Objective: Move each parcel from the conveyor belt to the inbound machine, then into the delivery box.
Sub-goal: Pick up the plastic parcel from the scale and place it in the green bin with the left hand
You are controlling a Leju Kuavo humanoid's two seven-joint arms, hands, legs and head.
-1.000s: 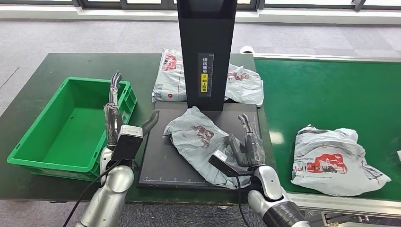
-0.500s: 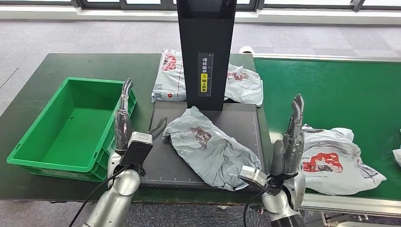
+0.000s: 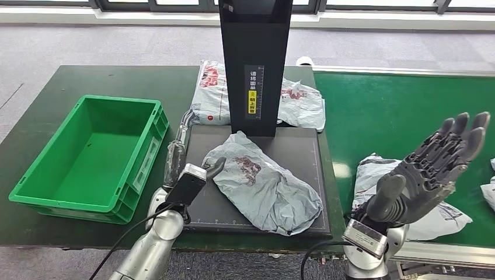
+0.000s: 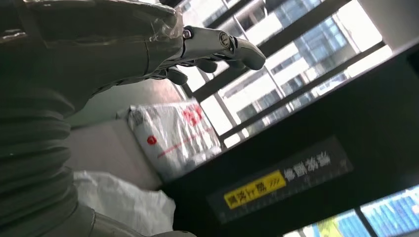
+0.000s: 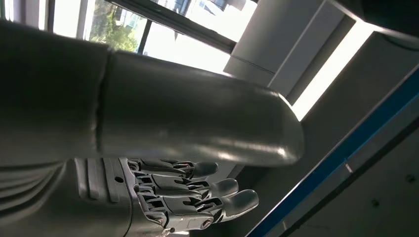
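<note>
1. A grey parcel (image 3: 260, 185) lies crumpled on the black platform (image 3: 303, 146) of the inbound machine (image 3: 255, 64), its bulk running from the column's foot toward the platform's 5 o'clock corner, printed side up.
2. The left hand (image 3: 184, 149) hovers at the platform's 9 o'clock edge, fingers straight and apart, thumb reaching toward the parcel's near end; it holds nothing, and whether the thumb touches the plastic cannot be told.
3. The right hand (image 3: 435, 163) is raised over the conveyor (image 3: 403, 111) at 3 o'clock of the platform, palm spread wide, fingers fanned and empty.
4. Under that hand a white parcel (image 3: 379, 175) with red print rests on the green belt, just beside the belt's near edge.
5. The edge of another white bag (image 3: 489, 192) shows at the belt's far 3 o'clock margin.
6. The green box (image 3: 35, 169) sits on the dark table (image 3: 76, 79) at 9 o'clock of the machine, well apart from the grey parcel; its floor is bare green plastic, with no parcel inside.
7. Behind the column, at 12 o'clock, two more white bags lie on the table: one (image 3: 211, 93) to the column's left, one (image 3: 302, 105) to its right.
8. From the left wrist, the hand's (image 4: 197, 54) fingers stretch toward the bright windows, with the left white bag beyond.
9. From the right wrist, the hand (image 5: 188, 197) shows loosely extended fingers gripping nothing.
</note>
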